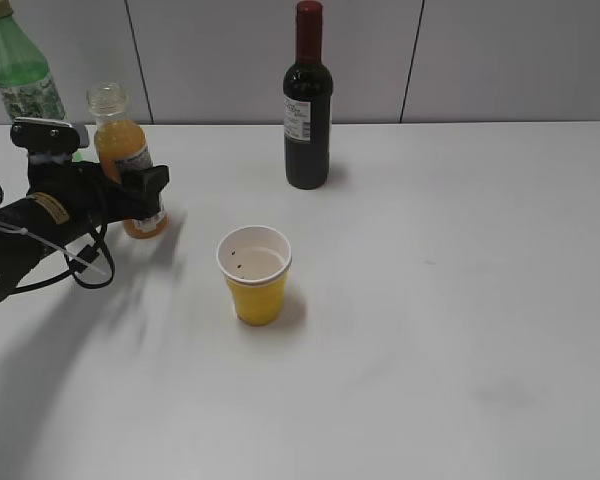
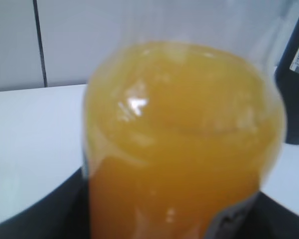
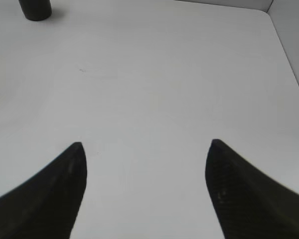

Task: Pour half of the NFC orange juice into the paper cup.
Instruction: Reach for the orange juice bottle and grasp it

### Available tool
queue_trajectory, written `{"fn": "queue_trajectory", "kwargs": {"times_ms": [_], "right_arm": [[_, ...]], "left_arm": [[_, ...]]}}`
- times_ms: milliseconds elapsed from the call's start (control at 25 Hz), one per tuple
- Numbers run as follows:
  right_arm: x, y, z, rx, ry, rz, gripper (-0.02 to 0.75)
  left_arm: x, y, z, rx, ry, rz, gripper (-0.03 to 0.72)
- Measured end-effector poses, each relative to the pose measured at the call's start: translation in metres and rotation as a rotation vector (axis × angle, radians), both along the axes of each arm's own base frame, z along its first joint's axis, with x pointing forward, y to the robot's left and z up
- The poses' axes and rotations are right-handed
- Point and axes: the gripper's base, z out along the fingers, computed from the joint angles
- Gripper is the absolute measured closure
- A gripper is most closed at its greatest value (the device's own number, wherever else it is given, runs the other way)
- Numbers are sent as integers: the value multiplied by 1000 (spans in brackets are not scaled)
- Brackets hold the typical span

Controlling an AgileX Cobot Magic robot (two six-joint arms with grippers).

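A: Exterior view puts your left gripper [image 1: 140, 195] clamped low on the juice [image 1: 126, 150], cap off, standing left of the cup [image 1: 254, 272] and apart from it.

B: Risks?

A: That low hold may let it swing and slosh as you lift. The cup is light; bump it and it tips. Tilt slowly, or you'll overshoot half.

B: Right gripper [image 3: 145, 149]?

A: Spread wide over bare table [image 3: 189, 74], holding nothing.

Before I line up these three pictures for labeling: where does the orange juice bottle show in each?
Exterior: orange juice bottle stands upper left, uncapped, between the left gripper's fingers.
Left wrist: the bottle fills the centre, blurred.
Right wrist: not in it.
Shared landmark: the dark wine bottle, at the right edge in the left wrist view; its base top left in the right wrist view.
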Motion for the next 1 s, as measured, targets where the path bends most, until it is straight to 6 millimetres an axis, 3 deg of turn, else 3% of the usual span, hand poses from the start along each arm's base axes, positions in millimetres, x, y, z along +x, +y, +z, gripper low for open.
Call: {"fn": "queue_trajectory", "kwargs": {"times_ms": [720,1000], "right_arm": [[0,0,0,0,0,0,174],[0,0,0,0,0,0,174]], "left_arm": [[0,0,2,-1,-4,0,211],[-21,6,20,60,-13,12,214]]}}
